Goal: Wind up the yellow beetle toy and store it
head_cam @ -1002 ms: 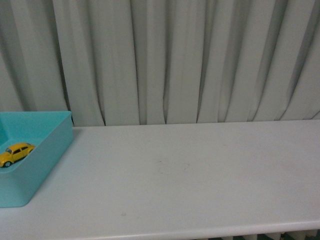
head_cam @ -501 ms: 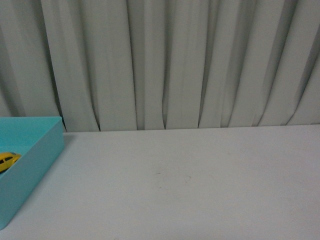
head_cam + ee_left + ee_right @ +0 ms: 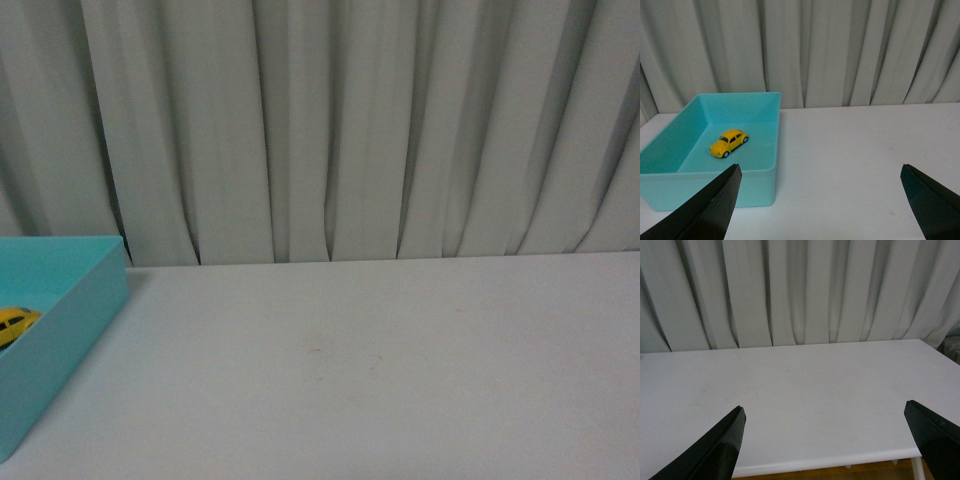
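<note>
The yellow beetle toy [image 3: 728, 142] rests on its wheels on the floor of a turquoise bin [image 3: 760, 172] at the table's left end. In the front view only part of the yellow beetle toy [image 3: 14, 323] shows, at the left edge inside the turquoise bin [image 3: 70, 340]. My left gripper [image 3: 821, 172] is open, held back from the bin, its black fingers [image 3: 710, 210] wide apart with nothing between them. Over bare table near the front edge, my right gripper [image 3: 824, 412] is open and empty too. Neither arm shows in the front view.
A white table [image 3: 380, 370] runs across all views, with a grey pleated curtain [image 3: 340, 130] right behind it. The table's front edge [image 3: 830, 465] and a white leg [image 3: 916, 467] show in the right wrist view.
The front view has shifted right and tilted up over the last second, so the bin and toy slid toward the left edge. Since half a second ago almost nothing has moved.
</note>
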`<action>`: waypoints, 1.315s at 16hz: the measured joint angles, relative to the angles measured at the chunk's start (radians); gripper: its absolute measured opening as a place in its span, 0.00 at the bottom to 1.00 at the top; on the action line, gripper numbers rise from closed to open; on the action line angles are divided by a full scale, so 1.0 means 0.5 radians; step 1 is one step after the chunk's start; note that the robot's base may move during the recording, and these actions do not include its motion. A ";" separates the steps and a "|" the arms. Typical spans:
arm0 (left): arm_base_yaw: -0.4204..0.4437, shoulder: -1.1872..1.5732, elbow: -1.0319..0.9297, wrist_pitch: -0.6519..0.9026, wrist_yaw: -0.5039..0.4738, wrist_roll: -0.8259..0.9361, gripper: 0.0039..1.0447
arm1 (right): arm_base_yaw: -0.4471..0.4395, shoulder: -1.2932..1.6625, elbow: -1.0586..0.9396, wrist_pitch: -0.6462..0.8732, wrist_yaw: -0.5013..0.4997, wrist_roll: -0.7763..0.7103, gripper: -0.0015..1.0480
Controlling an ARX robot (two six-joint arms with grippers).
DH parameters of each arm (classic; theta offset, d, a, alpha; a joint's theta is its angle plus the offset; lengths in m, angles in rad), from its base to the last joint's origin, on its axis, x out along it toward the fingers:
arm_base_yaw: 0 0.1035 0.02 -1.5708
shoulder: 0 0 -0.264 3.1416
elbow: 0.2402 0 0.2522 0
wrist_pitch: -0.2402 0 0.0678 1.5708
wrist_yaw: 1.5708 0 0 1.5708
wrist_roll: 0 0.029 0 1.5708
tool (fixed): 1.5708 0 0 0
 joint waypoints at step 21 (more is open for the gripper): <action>0.000 0.000 0.000 0.000 0.000 0.000 0.94 | 0.000 0.000 0.000 0.000 -0.001 0.000 0.94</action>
